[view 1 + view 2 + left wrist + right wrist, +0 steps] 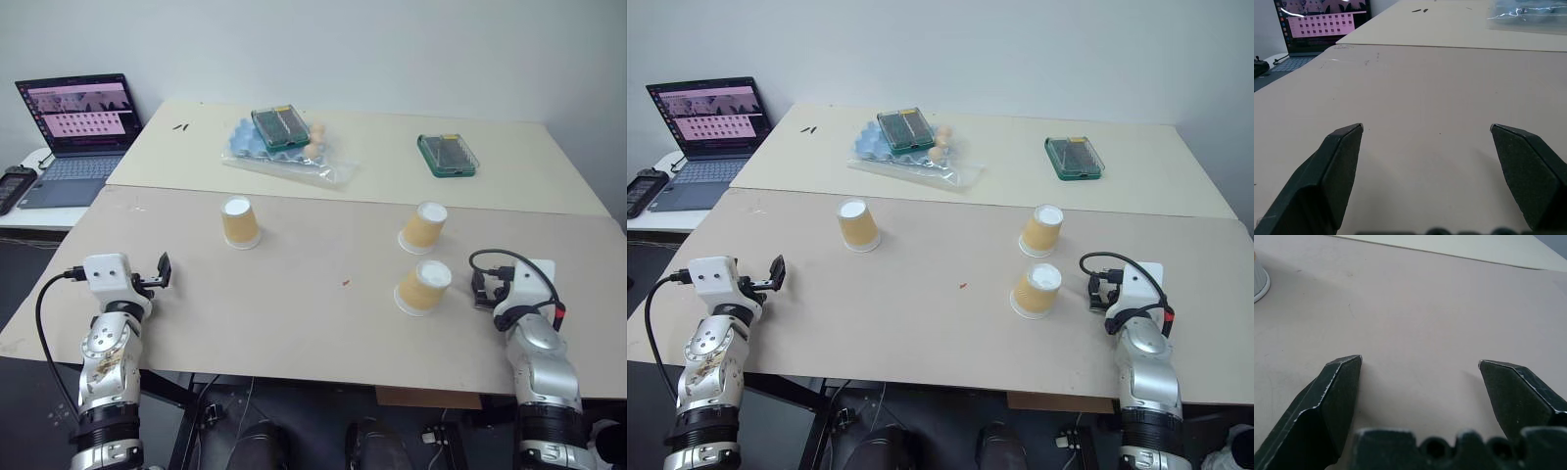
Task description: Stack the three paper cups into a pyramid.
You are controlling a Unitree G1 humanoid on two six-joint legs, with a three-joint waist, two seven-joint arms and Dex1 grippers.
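three paper cups (240, 223) (423, 227) (422, 287) are seen upside down and unstacked on the table (294, 313), one at 11 o'clock, two close together at 2 o'clock. left claw (1425, 142) and right claw (1420, 372) are spread wide, nothing held.

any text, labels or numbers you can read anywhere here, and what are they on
No text here can be read.
Laptop screen: rows of small pink tiles, too small to read.
Dark device beside the laptop: too small to read.
Two green-lidded boxes: no legible label.
Three paper cups: plain, no print visible.
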